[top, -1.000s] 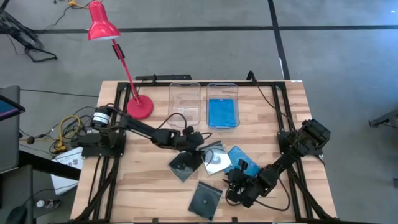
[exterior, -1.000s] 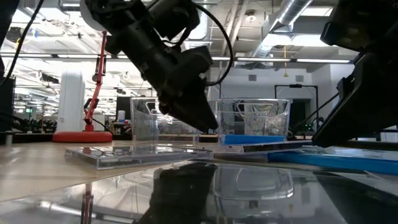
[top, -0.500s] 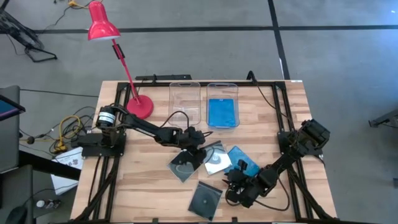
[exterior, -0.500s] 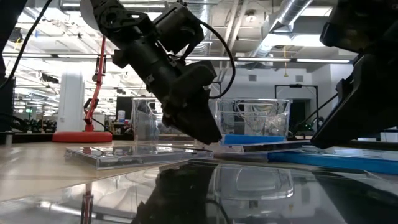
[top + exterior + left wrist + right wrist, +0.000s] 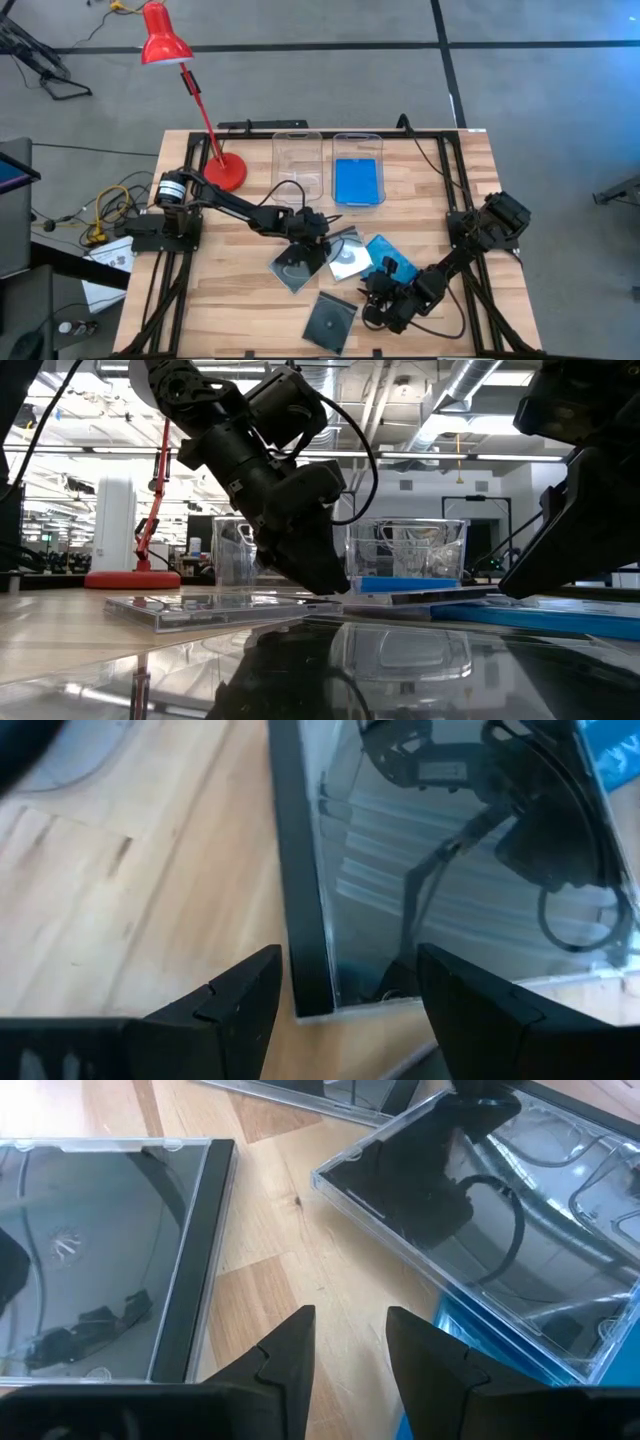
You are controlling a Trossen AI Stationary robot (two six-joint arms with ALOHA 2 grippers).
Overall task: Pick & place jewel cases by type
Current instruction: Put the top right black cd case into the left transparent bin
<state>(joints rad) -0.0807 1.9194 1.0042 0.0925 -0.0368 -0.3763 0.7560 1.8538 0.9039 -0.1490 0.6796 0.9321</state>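
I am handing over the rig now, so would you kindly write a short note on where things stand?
Left gripper: open, low over the corner of the clear case by the blue one, fingers astride its spine edge, nothing lifted.
Right gripper: open, empty, low over bare wood near the front between the cases.
Done: one blue case lies in the right bin; the left bin holds none.
Left: a clear case showing a disc, a blue case, a dark case at mid-table, and a dark case near the front edge, all on the table.
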